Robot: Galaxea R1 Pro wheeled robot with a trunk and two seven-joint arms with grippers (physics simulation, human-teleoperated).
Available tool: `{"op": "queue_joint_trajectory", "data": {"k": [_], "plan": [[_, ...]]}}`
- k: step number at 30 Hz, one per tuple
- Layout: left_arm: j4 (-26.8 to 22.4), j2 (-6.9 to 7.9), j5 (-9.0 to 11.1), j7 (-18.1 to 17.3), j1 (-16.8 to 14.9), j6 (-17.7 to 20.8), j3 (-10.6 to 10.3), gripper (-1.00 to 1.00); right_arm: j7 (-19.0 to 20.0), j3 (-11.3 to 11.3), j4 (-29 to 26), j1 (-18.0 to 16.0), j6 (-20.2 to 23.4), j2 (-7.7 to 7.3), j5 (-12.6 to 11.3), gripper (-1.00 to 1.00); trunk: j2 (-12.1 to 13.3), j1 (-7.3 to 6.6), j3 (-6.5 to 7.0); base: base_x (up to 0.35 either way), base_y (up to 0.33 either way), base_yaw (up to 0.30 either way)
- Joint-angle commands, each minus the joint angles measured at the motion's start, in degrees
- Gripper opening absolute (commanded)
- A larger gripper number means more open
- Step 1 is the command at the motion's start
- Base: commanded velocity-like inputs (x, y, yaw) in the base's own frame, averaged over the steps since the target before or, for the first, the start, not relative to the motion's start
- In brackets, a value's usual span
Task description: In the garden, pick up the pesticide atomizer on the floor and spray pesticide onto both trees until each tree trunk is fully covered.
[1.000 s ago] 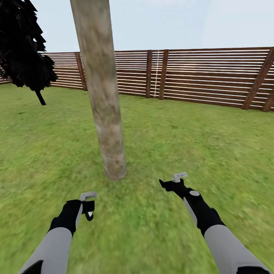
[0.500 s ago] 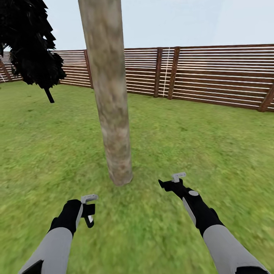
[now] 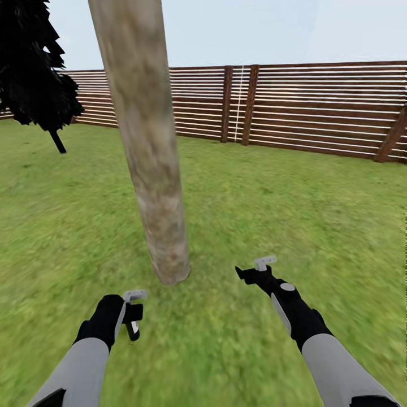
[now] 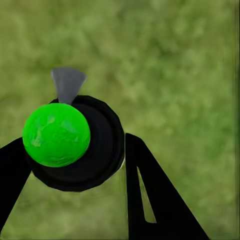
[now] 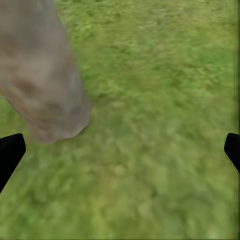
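A thick mottled beige-grey tree trunk [image 3: 148, 158] rises from the lawn just ahead, its base [image 5: 55, 115] a short way beyond my two grippers. My left gripper [image 3: 131, 304] hangs low, before and left of the trunk's base. It is shut on the pesticide atomizer [image 3: 133, 323], which is small and black with a white patch. In the left wrist view the atomizer [image 4: 100, 150] is a round black body with a green ball and a grey nozzle, held between the dark fingers [image 4: 150, 195]. My right gripper [image 3: 252, 268] hovers open and empty, right of the base.
A brown slatted wooden fence [image 3: 316, 107] closes off the lawn at the back. A black conifer [image 3: 34, 73] on a thin stem stands at the far left. Green grass [image 3: 294, 192] stretches open to the right of the trunk.
The whole picture has shifted: the trunk now sits further left and leans more across the frame, so the camera moved. Both arms keep the same pose, the left still holding the atomizer.
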Motion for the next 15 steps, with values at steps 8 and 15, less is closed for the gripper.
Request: {"op": "queue_joint_trajectory", "data": {"k": [8,15], "plan": [[0.0,-0.07,-0.5,-0.6,0.3,-0.3,0.2,-1.00,0.1,0.1,0.0,0.0,0.3,0.00,0.1,1.00,0.0,0.03,-0.14,0.169,0.031,-0.044],[0.8,-0.48,-0.4,-0.8,0.3,-0.5,0.5,-1.00,0.2,0.0,0.1,0.0,0.2,0.00,0.1,1.00,0.0,0.03,-0.14,0.041,0.000,-0.096]]}}
